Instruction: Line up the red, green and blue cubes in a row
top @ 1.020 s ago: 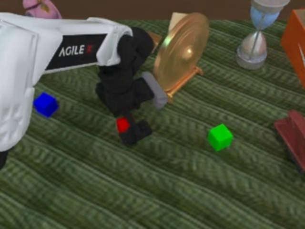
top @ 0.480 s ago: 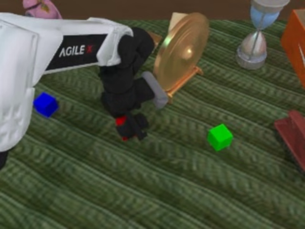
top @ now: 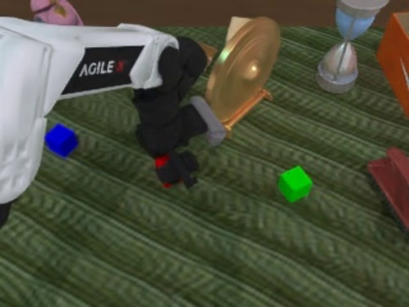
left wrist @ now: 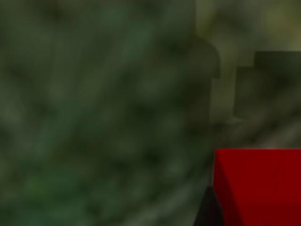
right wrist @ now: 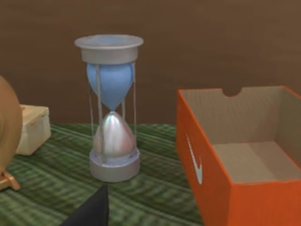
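Left gripper (top: 174, 171) down on the green cloth (top: 211, 256) left of the tabletop's centre, fingers clamped on the red cube (top: 161, 162), just in front of the gold disc (top: 243, 67). Blue cube (top: 61, 139) near the left edge, well apart. Green cube (top: 295, 183) right of centre, alone. Right gripper not seen from above; cannot tell its fingers. Hourglass (right wrist: 111, 108) beside orange box (right wrist: 240, 155) at the far right corner.

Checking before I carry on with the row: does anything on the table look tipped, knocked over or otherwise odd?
Nothing stands out. The left gripper is down on the red cube; the blue cube and green cube sit flat, apart. The hourglass stands upright.
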Controlling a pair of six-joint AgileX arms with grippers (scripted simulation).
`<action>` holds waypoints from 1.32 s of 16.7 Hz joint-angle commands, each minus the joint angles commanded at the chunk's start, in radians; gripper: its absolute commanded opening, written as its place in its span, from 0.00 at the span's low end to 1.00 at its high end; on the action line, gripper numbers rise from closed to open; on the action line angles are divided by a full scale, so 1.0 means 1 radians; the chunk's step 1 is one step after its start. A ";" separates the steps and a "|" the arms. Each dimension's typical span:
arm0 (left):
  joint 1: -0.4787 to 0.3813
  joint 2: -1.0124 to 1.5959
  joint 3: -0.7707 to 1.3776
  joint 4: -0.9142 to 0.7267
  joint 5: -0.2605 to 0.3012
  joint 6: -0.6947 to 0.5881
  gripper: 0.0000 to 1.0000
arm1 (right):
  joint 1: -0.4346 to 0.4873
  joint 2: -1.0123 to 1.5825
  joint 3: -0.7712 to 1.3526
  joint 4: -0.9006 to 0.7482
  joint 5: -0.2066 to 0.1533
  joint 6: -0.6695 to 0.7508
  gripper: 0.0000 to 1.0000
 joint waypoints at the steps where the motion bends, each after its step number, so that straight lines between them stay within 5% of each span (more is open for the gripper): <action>1: 0.000 -0.041 0.007 -0.021 0.018 -0.013 0.00 | 0.000 0.000 0.000 0.000 0.000 0.000 1.00; 9: 0.017 -0.105 0.156 -0.241 0.017 -0.014 0.00 | 0.000 0.000 0.000 0.000 0.000 0.000 1.00; 15: 0.012 -0.114 0.163 -0.253 0.017 -0.010 0.00 | 0.000 0.000 0.000 0.000 0.000 0.000 1.00; 22: -0.050 -0.297 -0.062 -0.216 0.021 0.194 0.00 | 0.000 0.000 0.000 0.000 0.000 0.000 1.00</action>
